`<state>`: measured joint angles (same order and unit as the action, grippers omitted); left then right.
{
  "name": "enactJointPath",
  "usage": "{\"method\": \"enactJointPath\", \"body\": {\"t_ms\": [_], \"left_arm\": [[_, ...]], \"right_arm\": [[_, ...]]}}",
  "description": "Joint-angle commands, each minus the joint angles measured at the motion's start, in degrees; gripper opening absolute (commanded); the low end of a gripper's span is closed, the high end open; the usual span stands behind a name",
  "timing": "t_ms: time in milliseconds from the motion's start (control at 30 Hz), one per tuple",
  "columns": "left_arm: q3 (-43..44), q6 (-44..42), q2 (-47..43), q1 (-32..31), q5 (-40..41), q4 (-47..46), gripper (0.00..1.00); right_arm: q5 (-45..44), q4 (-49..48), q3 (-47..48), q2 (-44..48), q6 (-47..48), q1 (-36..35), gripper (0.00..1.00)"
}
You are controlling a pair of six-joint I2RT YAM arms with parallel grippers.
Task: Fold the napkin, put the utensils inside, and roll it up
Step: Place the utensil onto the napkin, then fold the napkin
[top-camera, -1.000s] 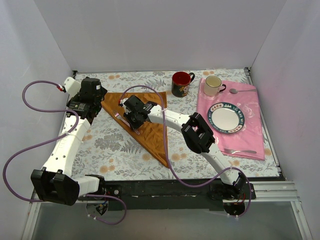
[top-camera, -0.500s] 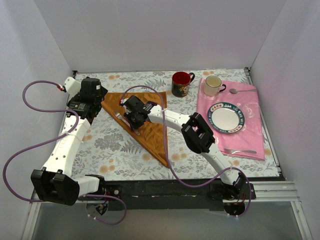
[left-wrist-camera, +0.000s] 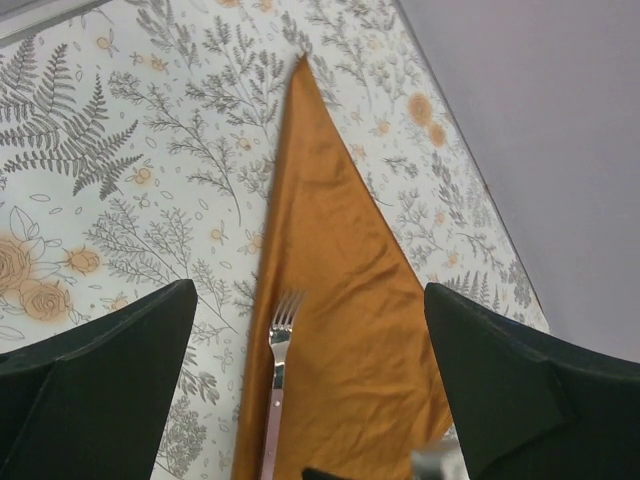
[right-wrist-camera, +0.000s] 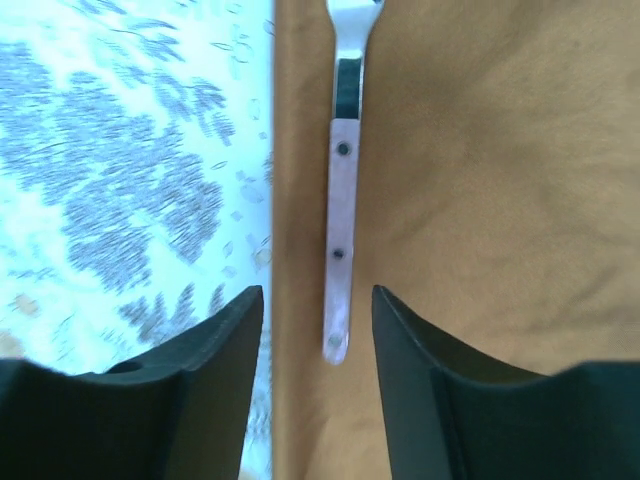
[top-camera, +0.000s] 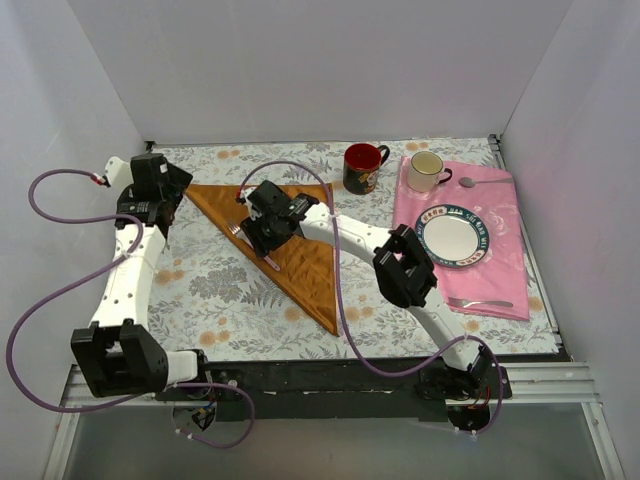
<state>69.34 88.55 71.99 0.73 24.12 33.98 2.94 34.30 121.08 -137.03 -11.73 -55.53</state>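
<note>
One fork of the set is on the cloth; the other waits off to the side. Biggest first: floral table cover (top-camera: 210, 290), w/ pink cloth (top-camera: 480, 280) at 3 o'clock.

The napkin (top-camera: 305, 265) lies flat approx 11 o'clock of table centre, already folded to a triangle, long edge running 10 to 5 o'clock. It looks soft, thin and creased. Judged light & floppy, so it'll bunch or drag if tugged mid-panel. Best to pinch at a corner or edge and roll from the fork side.

The left gripper (left-wrist-camera: 310, 295) hangs by the napkin's 10 o'clock corner, fingers spread wide, nothing held. The right gripper (right-wrist-camera: 318, 310) is low over the long edge, jaws parted either side of the handle end, no contact visible.

The fork (right-wrist-camera: 343, 190) rests on the napkin just inside that edge, tines to 10 o'clock. Pale pink handle w/ 2 rivets; judged stiff, slim, prob slick. Take it mid-handle, across the narrow width.

The 2nd utensil (top-camera: 478, 302), prob a fork, lies on the pink cloth at 4 o'clock, well apart.

Hard to tell:
- Top view hides the fork's middle under the right wrist.
- Right wrist view crops the tines.
- No. of napkin layers can't be made out.
</note>
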Motion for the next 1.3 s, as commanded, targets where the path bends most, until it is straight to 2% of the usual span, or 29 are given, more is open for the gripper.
{"method": "enactJointPath", "body": {"t_ms": [0, 67, 100, 133, 167, 200, 233, 433, 500, 600, 933, 1033, 1067, 1267], "left_arm": [[-3.76, -0.84, 4.99, 9.0, -15.54, -5.22, 0.98], [-5.17, -1.89, 10.17, 13.83, -22.51, -10.66, 0.98], [-5.7, -2.33, 12.72, 15.16, -27.93, -12.6, 0.98], [-5.53, -3.64, 17.35, 17.61, -29.99, -15.4, 0.98], [-5.27, -4.26, 20.01, 18.42, -31.57, -17.08, 0.94], [-4.92, -4.61, 22.12, 19.38, -36.46, -18.41, 0.93], [-4.92, -5.92, 25.45, 20.53, -38.86, -22.77, 0.9], [-2.28, -9.71, 34.09, 21.15, -40.73, -32.64, 0.84], [-1.05, -10.85, 36.73, 21.24, -41.52, -33.62, 0.77], [1.32, -11.82, 39.71, 21.24, -41.0, -37.13, 0.76], [14.75, -13.4, 52.98, 21.42, -42.4, -35.03, 0.65], [17.66, -13.84, 56.05, 21.42, -42.75, -34.42, 0.55], [17.93, -14.11, 56.51, 21.42, -42.93, -34.33, 0.51], [17.22, -15.95, 58.0, 21.33, -44.07, -36.26, 0.46]], "right_arm": [[1.19, 0.24, -1.33, 14.75, 0.91, 0.77, 0.57], [1.63, -2.83, -7.58, 22.11, 1.35, 1.65, 0.59], [2.07, -3.97, -14.66, 24.68, 1.62, 2.87, 0.59], [2.51, -6.68, -18.12, 27.32, 1.71, 3.58, 0.59], [2.94, -7.66, -21.38, 32.3, 1.79, 4.19, 0.59], [2.95, -8.8, -28.11, 34.62, 2.06, 5.42, 0.59], [2.86, -9.51, -30.79, 36.73, 2.67, 5.95, 0.59], [1.46, -11.36, -45.64, 48.87, 3.73, 8.5, 0.59], [1.45, -11.45, -47.77, 51.24, 3.73, 8.94, 0.59], [1.28, -11.28, -50.06, 52.92, 3.82, 9.3, 0.59], [1.1, -11.63, -52.61, 54.06, 4.61, 10.26, 0.59], [1.63, -11.45, -53.31, 53.71, 4.87, 10.7, 0.59], [1.8, -11.02, -53.4, 53.54, 4.96, 10.88, 0.59], [2.24, -10.66, -53.05, 53.54, 5.31, 11.93, 0.59]]}}
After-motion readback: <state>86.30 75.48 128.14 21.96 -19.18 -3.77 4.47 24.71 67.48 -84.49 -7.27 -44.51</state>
